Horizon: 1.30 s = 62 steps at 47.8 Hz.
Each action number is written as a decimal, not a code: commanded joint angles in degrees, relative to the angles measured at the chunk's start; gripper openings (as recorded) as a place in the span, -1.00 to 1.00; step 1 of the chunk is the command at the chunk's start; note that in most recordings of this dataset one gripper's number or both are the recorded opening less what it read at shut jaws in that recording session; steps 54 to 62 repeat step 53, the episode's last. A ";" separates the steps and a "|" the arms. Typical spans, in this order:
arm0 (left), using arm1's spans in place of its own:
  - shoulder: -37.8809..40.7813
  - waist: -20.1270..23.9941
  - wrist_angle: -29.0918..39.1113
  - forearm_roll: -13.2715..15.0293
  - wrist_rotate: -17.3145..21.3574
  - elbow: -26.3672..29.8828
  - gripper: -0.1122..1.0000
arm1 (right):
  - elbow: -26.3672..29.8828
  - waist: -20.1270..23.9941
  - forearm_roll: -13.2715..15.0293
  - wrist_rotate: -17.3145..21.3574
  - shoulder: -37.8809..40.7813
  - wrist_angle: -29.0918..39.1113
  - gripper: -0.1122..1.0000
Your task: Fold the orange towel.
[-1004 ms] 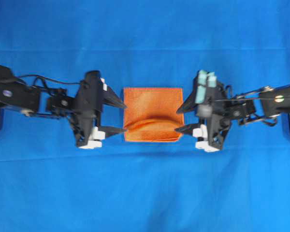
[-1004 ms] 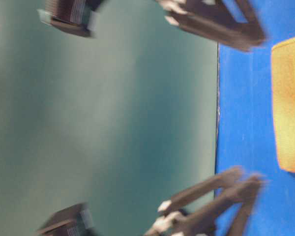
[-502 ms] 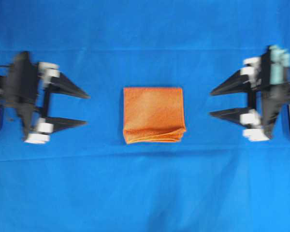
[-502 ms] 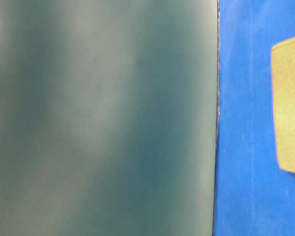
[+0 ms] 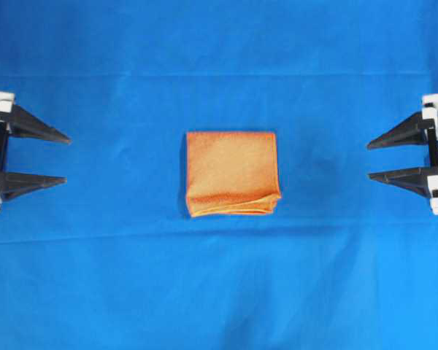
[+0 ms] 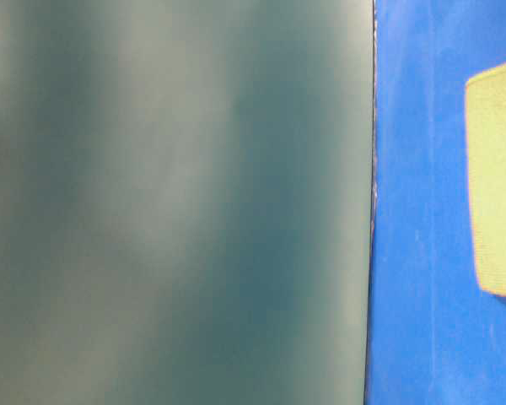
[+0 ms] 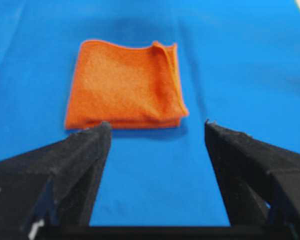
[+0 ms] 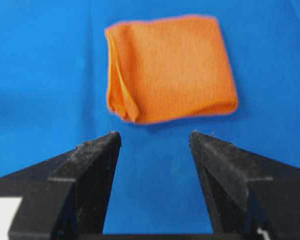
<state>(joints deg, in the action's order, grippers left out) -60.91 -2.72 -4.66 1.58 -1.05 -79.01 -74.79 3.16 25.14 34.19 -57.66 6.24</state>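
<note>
So the orange towel (image 5: 232, 173) sits folded into a compact, nearly square packet in the middle of the blue cloth (image 5: 219, 292). It's a touch longer across than front to back, with the loose layered edges bunched along its near side in the overhead view.

From the left gripper (image 5: 58, 158) the towel lies straight ahead of the fingertips, well apart. Same story mirrored for the right gripper (image 5: 374, 159). The right arm looks a bit nearer, since the towel is not quite dead centre between them. Both pincers have their jaws spread wide with nothing in them, and both wrist views show bare blue between the tips and the towel.

To me the fold looks done. If another fold were wanted, either arm would have to reach straight in toward the middle.
</note>
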 commanded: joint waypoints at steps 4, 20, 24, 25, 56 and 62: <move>-2.90 -0.26 -0.53 0.00 0.00 -1.58 0.44 | -1.67 -1.67 0.00 0.09 0.00 -3.87 0.30; -3.60 -0.26 -0.53 0.09 0.00 -2.20 0.44 | -2.29 -2.20 -0.09 0.09 0.44 -5.89 0.30; -3.60 -0.26 -0.53 0.00 0.00 -2.11 0.44 | -2.29 -2.20 -0.09 0.09 0.44 -5.89 0.30; -3.60 -0.35 -0.53 0.00 0.00 -2.11 0.44 | -2.29 -2.11 -0.09 0.09 0.44 -5.89 0.30; -3.60 -0.26 -0.53 0.00 0.00 -2.11 0.44 | -2.11 -2.20 0.09 0.00 0.26 -5.80 0.30; -3.60 -0.26 -0.53 0.00 0.00 -2.11 0.44 | -2.11 -2.20 0.09 0.00 0.26 -5.80 0.30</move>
